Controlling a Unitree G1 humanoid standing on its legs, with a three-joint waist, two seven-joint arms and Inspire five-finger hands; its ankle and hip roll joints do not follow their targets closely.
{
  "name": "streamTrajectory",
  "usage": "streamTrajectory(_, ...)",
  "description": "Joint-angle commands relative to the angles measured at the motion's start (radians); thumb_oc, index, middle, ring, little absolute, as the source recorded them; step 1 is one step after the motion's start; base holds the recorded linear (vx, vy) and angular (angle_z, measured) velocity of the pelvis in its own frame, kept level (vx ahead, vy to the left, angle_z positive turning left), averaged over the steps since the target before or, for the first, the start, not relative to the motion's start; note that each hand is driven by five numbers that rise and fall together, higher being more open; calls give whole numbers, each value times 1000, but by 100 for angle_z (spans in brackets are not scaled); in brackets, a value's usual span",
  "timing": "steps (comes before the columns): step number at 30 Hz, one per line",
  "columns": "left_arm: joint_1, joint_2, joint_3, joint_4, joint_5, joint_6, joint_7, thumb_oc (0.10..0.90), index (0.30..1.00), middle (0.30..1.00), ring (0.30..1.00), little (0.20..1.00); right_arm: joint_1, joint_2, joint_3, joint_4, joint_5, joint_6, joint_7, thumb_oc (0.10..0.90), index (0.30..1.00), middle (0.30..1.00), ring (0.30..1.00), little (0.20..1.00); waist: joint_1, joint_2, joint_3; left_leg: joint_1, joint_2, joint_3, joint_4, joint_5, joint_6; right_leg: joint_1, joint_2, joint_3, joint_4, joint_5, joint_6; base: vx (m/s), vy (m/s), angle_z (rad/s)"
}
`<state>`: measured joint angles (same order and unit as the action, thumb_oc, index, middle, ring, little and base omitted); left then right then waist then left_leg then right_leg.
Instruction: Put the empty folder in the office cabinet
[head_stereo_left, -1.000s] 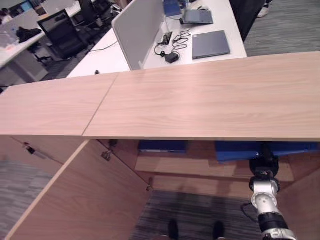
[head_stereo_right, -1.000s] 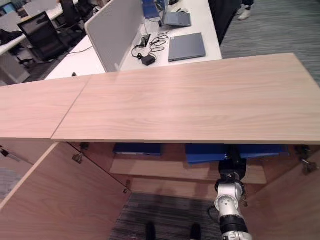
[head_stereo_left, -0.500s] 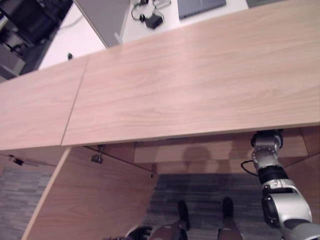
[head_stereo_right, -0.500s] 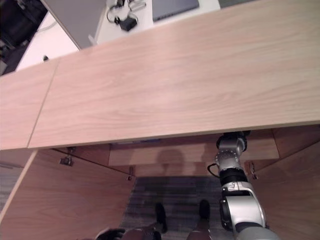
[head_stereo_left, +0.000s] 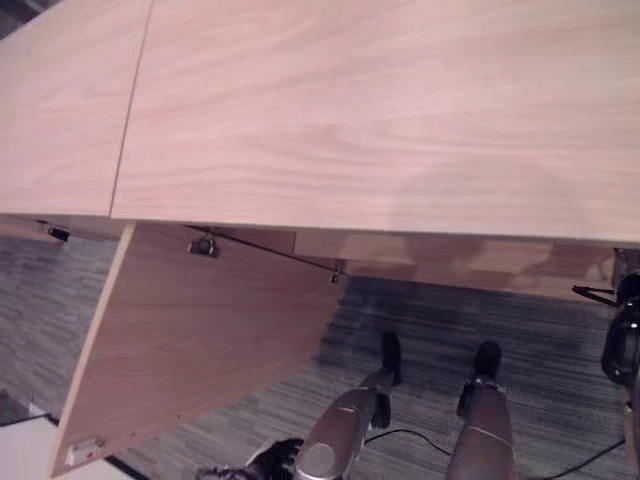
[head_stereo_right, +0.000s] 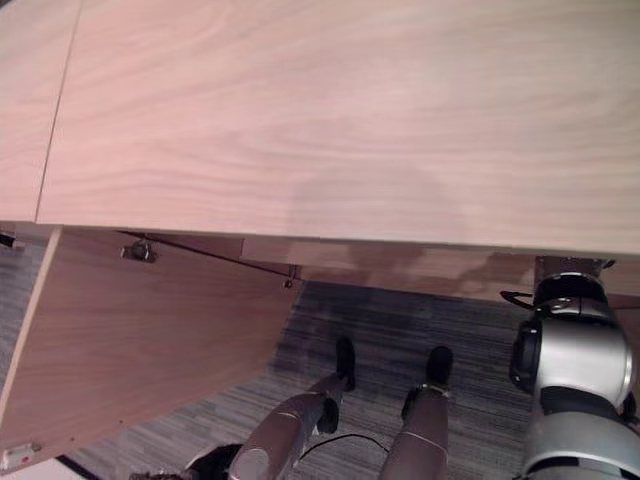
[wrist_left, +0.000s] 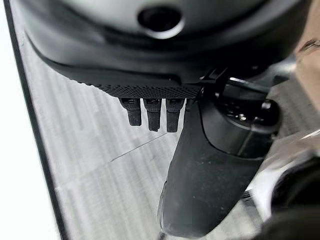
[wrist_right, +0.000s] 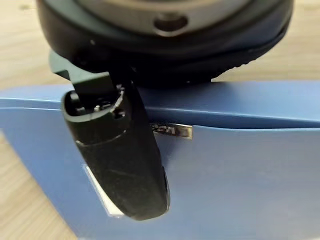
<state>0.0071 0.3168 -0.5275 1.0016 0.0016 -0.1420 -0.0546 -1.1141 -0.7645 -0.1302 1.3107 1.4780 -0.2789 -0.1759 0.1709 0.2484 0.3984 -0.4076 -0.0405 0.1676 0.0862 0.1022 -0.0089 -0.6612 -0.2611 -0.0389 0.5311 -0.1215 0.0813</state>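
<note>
Blue folder (wrist_right: 240, 175) in right hand (wrist_right: 125, 165)

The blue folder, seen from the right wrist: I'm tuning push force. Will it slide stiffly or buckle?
The flat blue plastic folder is held above a wooden shelf, so it probably slides easily. It looks thin and likely light. The right hand grips it with its thumb; a hard push might bow it.

No text, number or sign could be read. A small metal label plate (wrist_right: 170, 130) sat on the blue folder (wrist_right: 240, 170), centre of the right wrist view, its print too blurred to make out.
</note>
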Motion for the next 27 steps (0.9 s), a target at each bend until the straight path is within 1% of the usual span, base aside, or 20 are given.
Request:
streamTrajectory(1,8,65,-11,29,-32,2,-9,800,900,900,900,900,-95,-77,84,-66,-18,-38,26,400,300,300,300,300,8,-17,-21,-45,124,-59,249,-202,-113,111,-2,3,13,-151,54,-42,-58,-1)
streamTrajectory(3,4,71,-6,24,-41,2,-6,800,900,900,900,900,-100,-83,83,-51,-22,-35,18,400,300,300,300,300,5,-21,-9,-82,130,-64,303,-222,-112,79,-3,9,61,-172,47,-52,-75,4)
streamTrajectory(6,7,78,-6,23,-41,-2,1,800,900,900,900,900,-107,-89,79,-43,-20,-35,15,400,300,300,300,300,3,-26,-4,-110,132,-68,345,-240,-113,51,-6,13,101,-186,43,-28,-51,5)
streamTrajectory(7,8,82,-7,28,-36,-3,5,800,900,900,900,900,-109,-88,80,-37,-14,-37,8,400,300,300,300,300,0,-31,2,-126,135,-74,375,-253,-111,34,-3,16,132,-197,38,-38,-92,6)
streamTrajectory(8,1,89,-11,38,-13,-3,15,800,900,900,900,900,-108,-77,78,-30,-4,-39,5,400,300,300,300,300,-4,-42,8,-155,142,-79,418,-275,-110,6,3,16,170,-216,31,-55,-113,4)
streamTrajectory(9,-12,92,-10,47,-10,1,21,800,900,900,900,900,-114,-69,83,-25,2,-39,2,486,429,429,429,429,-3,-46,11,-170,143,-83,436,-283,-108,-7,5,18,186,-220,27,-40,-92,2)
streamTrajectory(10,-19,91,-7,53,-11,2,23,800,900,900,900,900,-112,-60,77,-25,9,-41,1,769,853,853,853,853,-6,-48,11,-176,144,-85,442,-287,-107,-11,8,17,190,-224,26,-30,-41,2)
streamTrajectory(11,-28,90,-5,55,-19,5,24,800,900,900,900,900,-114,-55,73,-17,22,-39,-3,800,900,900,900,900,-9,-53,10,-178,144,-86,447,-290,-106,-11,9,16,191,-225,24,0,0,0)
streamTrajectory(13,-41,95,3,60,-29,4,31,800,900,900,900,900,-134,-55,82,5,27,-39,-22,800,900,900,900,900,-11,-62,11,-183,145,-90,456,-296,-105,-14,10,14,198,-226,23,0,0,0)
streamTrajectory(15,-48,96,3,60,-32,3,37,800,900,900,900,900,-156,-53,98,14,10,-37,-41,800,900,900,900,900,-15,-67,15,-187,147,-91,461,-298,-105,-17,13,14,201,-227,21,-16,-20,0)
streamTrajectory(16,-65,94,-4,60,-44,9,48,800,900,900,900,900,-185,-52,120,48,-39,-19,-90,800,900,900,900,900,-19,-82,14,-188,151,-92,463,-301,-105,-17,16,13,202,-228,17,-49,-53,-1)
streamTrajectory(17,-79,92,-7,59,-50,12,54,800,900,900,900,900,-220,-58,142,78,-65,2,-121,800,900,900,900,900,-22,-88,18,-188,151,-92,464,-303,-105,-17,20,13,202,-227,14,-53,-67,-3)
streamTrajectory(19,-95,93,-15,59,-55,16,67,800,900,900,900,900,-265,-59,174,120,-109,54,-170,800,900,900,900,900,-25,-108,17,-186,154,-94,467,-307,-105,-13,25,8,201,-228,8,-41,-54,-4)
streamTrajectory(20,-106,91,-17,61,-55,21,72,800,900,900,900,900,-287,-56,190,132,-120,73,-185,800,900,900,900,900,-29,-112,20,-185,156,-95,467,-308,-105,-11,27,8,201,-229,6,-33,-43,1)
streamTrajectory(22,-138,83,-26,74,-59,32,79,800,900,900,900,900,-335,-58,239,190,-171,147,-207,800,900,900,900,900,-30,-130,20,-183,159,-100,478,-315,-107,-2,31,7,203,-236,1,-19,-38,1)
streamTrajectory(23,-151,75,-26,81,-63,34,81,800,900,900,900,900,-362,-51,265,208,-184,164,-215,800,900,900,900,900,-30,-132,24,-180,161,-101,477,-316,-107,3,33,4,202,-236,-1,-16,-36,-5)
streamTrajectory(24,-152,71,-32,83,-58,33,86,800,900,900,900,900,-377,-43,286,223,-223,189,-223,800,900,900,900,900,-29,-137,23,-175,162,-101,470,-311,-106,12,35,-1,194,-230,-3,-10,-33,-7)
streamTrajectory(27,-161,56,-49,75,-60,40,96,800,900,900,900,900,-392,-33,300,271,-280,240,-245,800,900,900,900,900,-24,-150,19,-151,167,-111,462,-311,-107,50,40,-14,179,-231,-8,-12,-51,3)
